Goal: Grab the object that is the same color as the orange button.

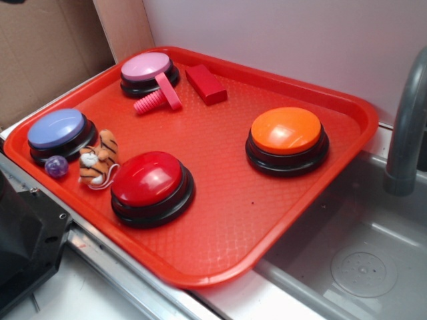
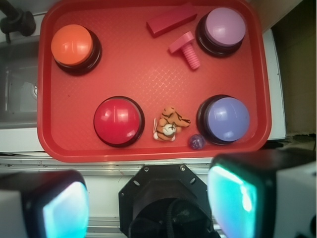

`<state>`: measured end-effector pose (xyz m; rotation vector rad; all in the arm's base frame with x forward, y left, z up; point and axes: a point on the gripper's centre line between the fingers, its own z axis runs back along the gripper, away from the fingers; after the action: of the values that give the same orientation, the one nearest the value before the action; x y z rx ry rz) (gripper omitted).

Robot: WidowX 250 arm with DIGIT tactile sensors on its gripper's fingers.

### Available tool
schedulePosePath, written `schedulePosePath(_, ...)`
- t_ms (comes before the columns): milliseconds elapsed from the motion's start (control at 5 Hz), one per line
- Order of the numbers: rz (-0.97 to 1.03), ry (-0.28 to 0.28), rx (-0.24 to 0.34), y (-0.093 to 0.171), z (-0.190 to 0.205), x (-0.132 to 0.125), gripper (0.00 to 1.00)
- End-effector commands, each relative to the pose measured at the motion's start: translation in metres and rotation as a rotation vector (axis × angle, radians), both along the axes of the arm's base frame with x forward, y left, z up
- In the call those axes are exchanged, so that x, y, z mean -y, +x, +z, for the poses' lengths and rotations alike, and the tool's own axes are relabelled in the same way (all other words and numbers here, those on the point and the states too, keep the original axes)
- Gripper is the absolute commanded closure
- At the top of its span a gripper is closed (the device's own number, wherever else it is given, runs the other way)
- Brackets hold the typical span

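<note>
Ahead of the open, empty claw (image 2: 143, 206), the tiger toy (image 2: 169, 124) is seen on the red tray (image 2: 148, 74), between the red button (image 2: 118, 120) and the blue button (image 2: 227, 118). A button or the purple ball (image 2: 196, 142) could be struck, since the gap is narrow. The toy is small, orange-striped, lying sideways.

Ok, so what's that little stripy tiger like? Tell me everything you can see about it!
The tiger is a small plush toy, soft and fuzzy-looking, orange with black stripes and a white face. It lies on the red tray, between the red button and the blue button, close to both. A tiny purple ball sits just beside it. A thin white cord trails from it. Nothing is holding it; the pincer is open, off the tray.
</note>
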<state>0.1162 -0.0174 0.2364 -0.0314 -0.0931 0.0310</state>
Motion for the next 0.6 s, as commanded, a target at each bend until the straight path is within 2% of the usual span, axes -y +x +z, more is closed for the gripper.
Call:
schedulePosePath(0, 0.000, 0.000, 0.000, 0.000, 0.000, 0.000, 0.00)
schedulePosePath(400, 0.179, -0.032, -0.080, 0.019, -0.061, -0.030, 0.00)
